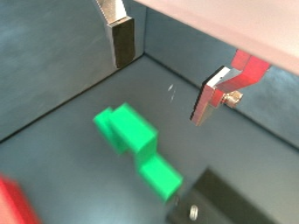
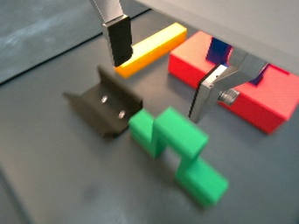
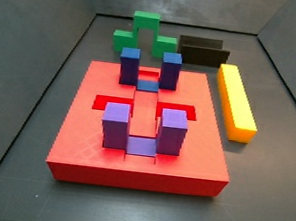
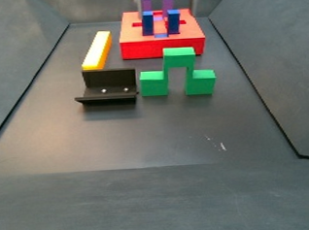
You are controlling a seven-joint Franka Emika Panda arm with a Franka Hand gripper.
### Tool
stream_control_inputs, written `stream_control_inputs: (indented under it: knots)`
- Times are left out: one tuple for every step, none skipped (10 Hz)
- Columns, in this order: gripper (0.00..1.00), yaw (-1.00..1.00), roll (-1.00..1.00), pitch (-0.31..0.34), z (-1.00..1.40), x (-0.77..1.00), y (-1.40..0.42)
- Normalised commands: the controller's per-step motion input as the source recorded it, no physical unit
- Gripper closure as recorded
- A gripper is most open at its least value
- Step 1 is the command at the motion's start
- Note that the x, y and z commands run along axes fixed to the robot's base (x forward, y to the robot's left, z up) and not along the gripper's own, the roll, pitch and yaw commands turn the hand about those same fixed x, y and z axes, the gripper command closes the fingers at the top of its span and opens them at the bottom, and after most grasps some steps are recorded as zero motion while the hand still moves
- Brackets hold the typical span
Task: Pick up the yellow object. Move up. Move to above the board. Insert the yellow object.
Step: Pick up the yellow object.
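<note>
The gripper (image 2: 163, 74) hung with its fingers spread and nothing between them, above the floor near the green block (image 2: 176, 149), because the yellow bar (image 3: 236, 100) lay unpicked on the floor just beside the red board (image 3: 80, 140).

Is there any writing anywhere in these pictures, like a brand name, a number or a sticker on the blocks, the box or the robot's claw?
None: no view shows a readable word, number or sign.
The yellow object, red board, green stepped block and dark fixture have plain faces.
The gripper shows bare silver fingers, open, nothing between them, no marking.
The floor shows only faint scuffs.
</note>
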Motion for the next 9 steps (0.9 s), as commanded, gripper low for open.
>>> stream_control_inputs:
  knots:
    - [0.00,0.00,0.00,0.000,0.05,0.63,-0.94]
    - [0.00,0.00,0.00,0.000,0.00,0.79,-0.83]
    - [0.00,0.00,0.00,0.000,-0.25,0.93,-0.68]
    - [0.00,-0.06,0.00,0.000,-0.53,0.98,-0.39]
    - [0.00,-0.06,0.00,0.000,-0.58,1.00,-0.34]
    - [0.00,-0.04,0.00,0.000,-0.55,1.00,-0.35]
    - [0.00,-0.03,0.00,0.000,-0.51,1.00,-0.37]
    - [0.00,0.00,-0.02,0.000,-0.46,1.00,-0.40]
    - [0.00,0.00,-0.03,0.000,-0.44,1.00,-0.41]
